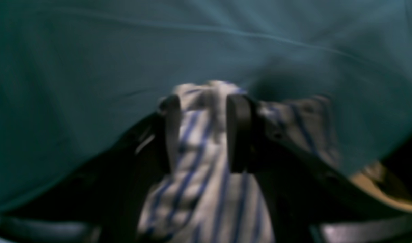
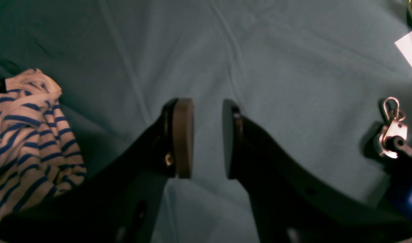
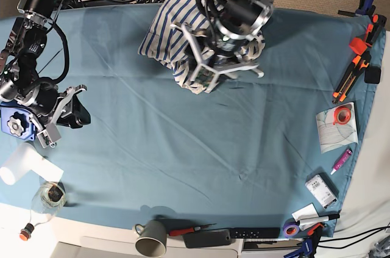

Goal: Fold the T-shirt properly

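Note:
The T-shirt, white with thin blue stripes, is bunched up at the far middle of the teal table cloth. My left gripper is above that bundle. The left wrist view shows the left gripper part open and empty, with the T-shirt lying on the cloth below it. My right gripper is at the table's left edge, far from the shirt. In the right wrist view this gripper stands open with only table cloth between its pads, and part of the T-shirt lies at the left edge.
A metal key clip and a white paper lie to the right of the right gripper. Along the near edge stand a grey mug, a remote and a glass bottle. Tape and orange clamps line the right edge.

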